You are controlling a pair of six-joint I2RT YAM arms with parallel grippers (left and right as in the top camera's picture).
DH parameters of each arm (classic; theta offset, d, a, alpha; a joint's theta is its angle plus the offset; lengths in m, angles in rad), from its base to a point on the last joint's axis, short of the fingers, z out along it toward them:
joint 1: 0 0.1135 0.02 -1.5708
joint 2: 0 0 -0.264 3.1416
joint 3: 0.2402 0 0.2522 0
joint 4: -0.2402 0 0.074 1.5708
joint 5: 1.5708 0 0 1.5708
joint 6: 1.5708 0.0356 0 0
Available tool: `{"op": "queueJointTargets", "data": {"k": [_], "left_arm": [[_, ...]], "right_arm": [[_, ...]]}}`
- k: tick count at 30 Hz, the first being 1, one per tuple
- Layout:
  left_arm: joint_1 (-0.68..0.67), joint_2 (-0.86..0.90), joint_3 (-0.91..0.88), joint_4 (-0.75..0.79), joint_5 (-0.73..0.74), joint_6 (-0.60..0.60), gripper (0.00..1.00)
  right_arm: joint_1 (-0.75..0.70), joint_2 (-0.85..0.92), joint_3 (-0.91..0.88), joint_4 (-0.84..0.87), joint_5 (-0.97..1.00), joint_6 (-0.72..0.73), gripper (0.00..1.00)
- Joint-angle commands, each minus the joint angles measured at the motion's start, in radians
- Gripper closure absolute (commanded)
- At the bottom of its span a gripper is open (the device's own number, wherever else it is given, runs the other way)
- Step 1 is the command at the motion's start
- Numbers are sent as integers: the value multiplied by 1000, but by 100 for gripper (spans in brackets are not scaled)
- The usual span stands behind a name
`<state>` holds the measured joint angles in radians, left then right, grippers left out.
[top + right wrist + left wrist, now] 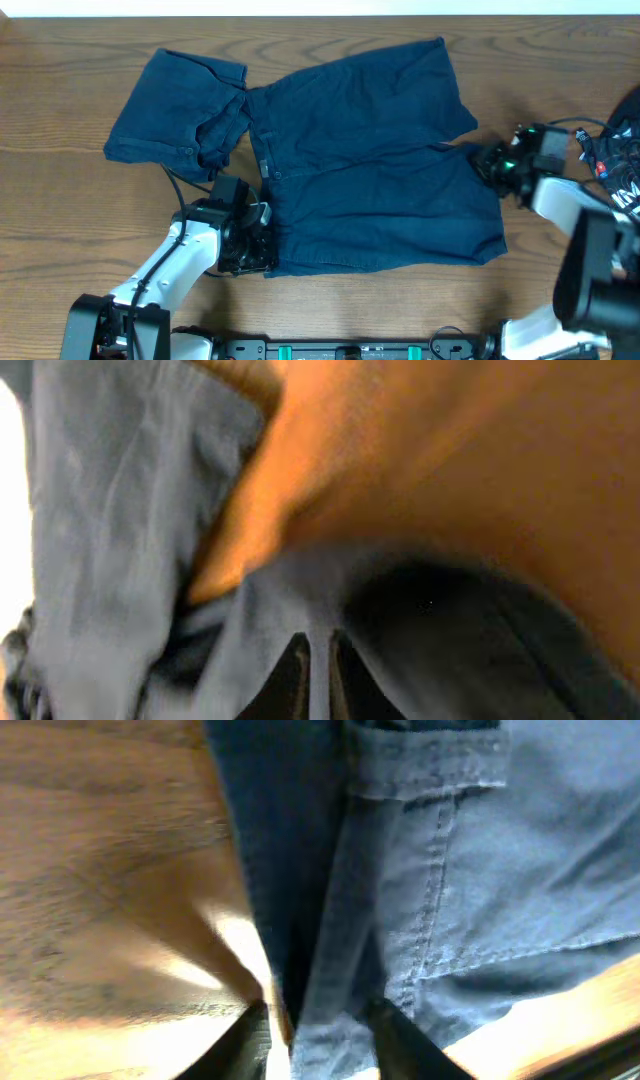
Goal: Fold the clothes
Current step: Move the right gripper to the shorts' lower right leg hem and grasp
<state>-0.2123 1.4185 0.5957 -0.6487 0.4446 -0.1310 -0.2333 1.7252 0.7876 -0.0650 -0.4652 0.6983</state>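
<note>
Shorts [380, 170]: judged soft, limp, light; best taken at hem corners; my right claw [317, 660] moves over a leg, holding nothing; my left claw [320, 1025], part-open, straddles a seamed edge, grip uncertain

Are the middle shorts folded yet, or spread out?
Spread out. The middle shorts lie flat on the table, with both legs showing side by side beyond the waistband and no half doubled over the other.
</note>
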Motion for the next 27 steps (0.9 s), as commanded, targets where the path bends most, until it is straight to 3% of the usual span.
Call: {"op": "queueJointTargets", "data": {"k": [1, 5, 9, 14, 16, 18, 19, 22, 23, 24, 27], "left_arm": [[-2, 6, -6, -8, 20, -5, 53], [-2, 6, -6, -26, 45, -5, 39], [-2, 6, -6, -18, 45, -5, 38], [-2, 6, -6, -20, 45, -5, 39], [-2, 6, -6, -18, 45, -5, 50], [-2, 6, -6, -15, 45, -5, 77], [-2, 6, -6, -13, 44, -5, 86], [-2, 6, -6, -11, 42, -5, 89], [-2, 6, -6, -12, 42, -5, 83], [-2, 6, -6, -16, 42, -11, 66], [-2, 6, -6, -40, 42, -48, 41]], "right_arm": [[-58, -156, 0, -117, -102, -169, 91], [-93, -318, 0, -384, -100, -283, 78], [-93, -412, 0, -632, -26, -341, 69], [-93, -410, -4, -898, 136, -340, 60], [-93, -409, -14, -948, 189, -336, 55], [-93, -409, -32, -966, 205, -332, 49], [-93, -409, -43, -969, 204, -327, 48], [-93, -409, -89, -998, 194, -299, 48], [-93, -409, -105, -1001, 187, -299, 48], [-93, -409, -129, -996, 181, -297, 47], [-93, -409, -197, -933, 159, -267, 47]]}}
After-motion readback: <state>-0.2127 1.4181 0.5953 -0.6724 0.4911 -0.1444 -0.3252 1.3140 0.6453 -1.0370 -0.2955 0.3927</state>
